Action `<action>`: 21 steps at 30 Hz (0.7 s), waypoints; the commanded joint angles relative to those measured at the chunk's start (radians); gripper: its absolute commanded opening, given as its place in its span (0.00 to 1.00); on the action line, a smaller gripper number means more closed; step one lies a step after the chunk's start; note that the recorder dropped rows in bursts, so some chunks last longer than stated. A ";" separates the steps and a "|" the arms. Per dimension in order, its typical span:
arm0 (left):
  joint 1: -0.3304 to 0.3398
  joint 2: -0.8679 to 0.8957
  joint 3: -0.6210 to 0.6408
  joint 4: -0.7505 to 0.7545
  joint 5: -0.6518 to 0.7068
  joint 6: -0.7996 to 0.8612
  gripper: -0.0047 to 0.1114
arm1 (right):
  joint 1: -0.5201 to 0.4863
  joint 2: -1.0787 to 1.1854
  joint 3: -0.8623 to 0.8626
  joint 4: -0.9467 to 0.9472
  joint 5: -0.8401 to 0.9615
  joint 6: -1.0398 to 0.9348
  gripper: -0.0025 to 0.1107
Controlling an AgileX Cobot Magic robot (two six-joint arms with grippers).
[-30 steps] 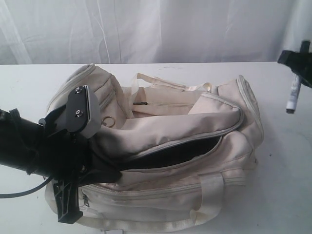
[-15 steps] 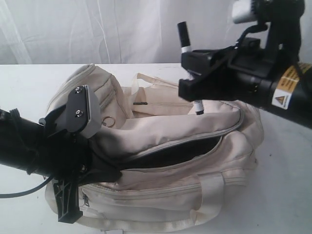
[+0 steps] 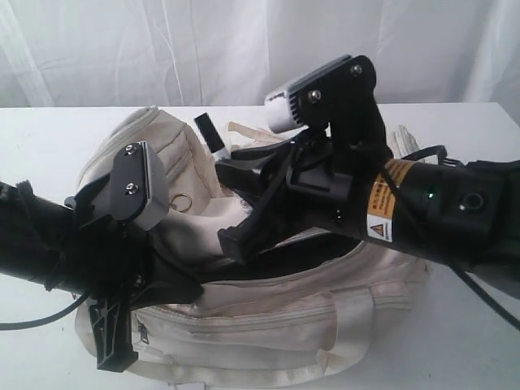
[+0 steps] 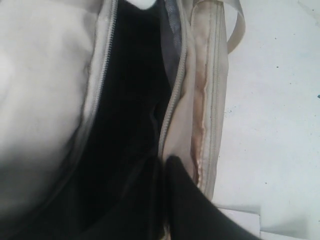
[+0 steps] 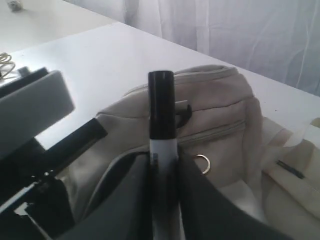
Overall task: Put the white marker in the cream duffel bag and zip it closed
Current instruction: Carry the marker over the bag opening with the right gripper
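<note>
- Marker [image 5: 162,125] is near upright, cap up, pinched in the right gripper [image 5: 162,161] just above the bag [image 3: 268,325].
- Its long axis points down toward the bag's open mouth.
- The left gripper [image 4: 164,172] is clamped on the bag's rim.

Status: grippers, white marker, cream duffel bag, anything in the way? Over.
Left gripper shut on open zipper edge of cream fabric duffel bag. Right gripper shut on white marker with dark cap, over the opening. Marker not yet inside; mouth looks clear.
</note>
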 commanded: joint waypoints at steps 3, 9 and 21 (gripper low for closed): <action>-0.006 -0.002 0.009 -0.029 0.022 0.003 0.04 | 0.055 0.006 0.000 -0.040 0.002 -0.004 0.02; -0.006 -0.002 0.009 -0.029 0.022 0.003 0.04 | 0.059 0.033 0.000 -0.070 0.069 -0.004 0.02; -0.006 -0.002 0.009 -0.029 0.022 0.003 0.04 | 0.061 0.147 0.000 -0.161 0.101 -0.033 0.02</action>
